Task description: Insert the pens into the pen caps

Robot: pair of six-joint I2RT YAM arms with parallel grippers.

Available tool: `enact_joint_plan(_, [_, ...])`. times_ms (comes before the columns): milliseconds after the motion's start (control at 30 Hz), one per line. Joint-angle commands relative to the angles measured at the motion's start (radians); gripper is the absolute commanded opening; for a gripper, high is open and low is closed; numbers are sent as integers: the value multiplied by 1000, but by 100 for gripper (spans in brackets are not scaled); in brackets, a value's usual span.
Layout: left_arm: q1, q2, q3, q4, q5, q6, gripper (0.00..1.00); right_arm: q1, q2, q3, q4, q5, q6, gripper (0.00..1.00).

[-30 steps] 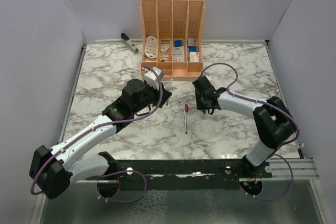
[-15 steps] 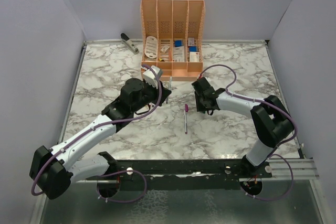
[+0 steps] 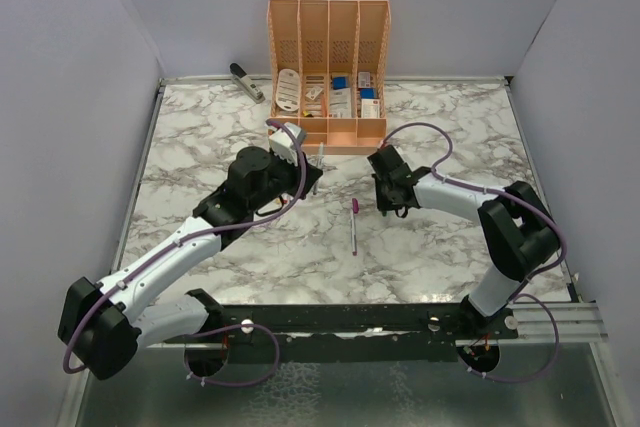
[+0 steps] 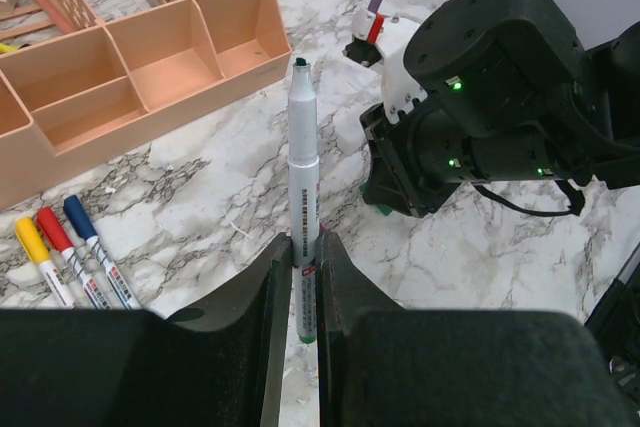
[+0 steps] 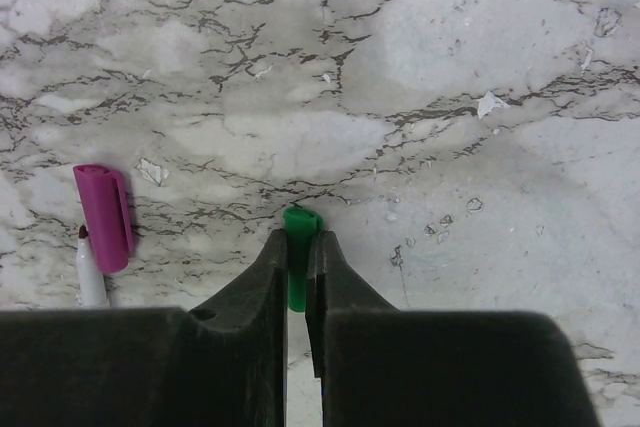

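Left wrist view, pen: the pen [image 4: 303, 147] is clamped low on its barrel between the narrow jaws of the left gripper [image 4: 303, 247]. Its long axis runs straight out from the gripper, and the bare dark tip is at the far end, toward the orange organiser [image 4: 150, 67].
Right wrist view, cap: the jaws of the right gripper [image 5: 298, 242] are narrow and press on both sides of the green cap [image 5: 300, 218]. I cannot tell if the cap rests on the marble table [image 5: 450, 97] or is just above it.
Cap from pen: to the right of the tip and lower, well apart.
Cap mouth: hidden, so which end is open cannot be told.
Arm poses: both arms reach inward and are still apart in front of the organiser, each with its own part.
Judgement for the coming move: the pen tip and the cap mouth are not yet on one line, so one wrist must turn before they come together.
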Motion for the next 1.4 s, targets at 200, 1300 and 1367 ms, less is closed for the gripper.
enact_joint_plan(200, [21,7,-29,68,62,-4,0,-35,25,64,-41,-72,-39,1])
enact_joint_plan(1300, [21,231,82,374,453,-160,0,-71,-564,-183,1100,-506,-25,1])
enact_joint_plan(1367, [22,234,88,376,452,-163,0,-71,-563,-197,1140,-513,-9,1])
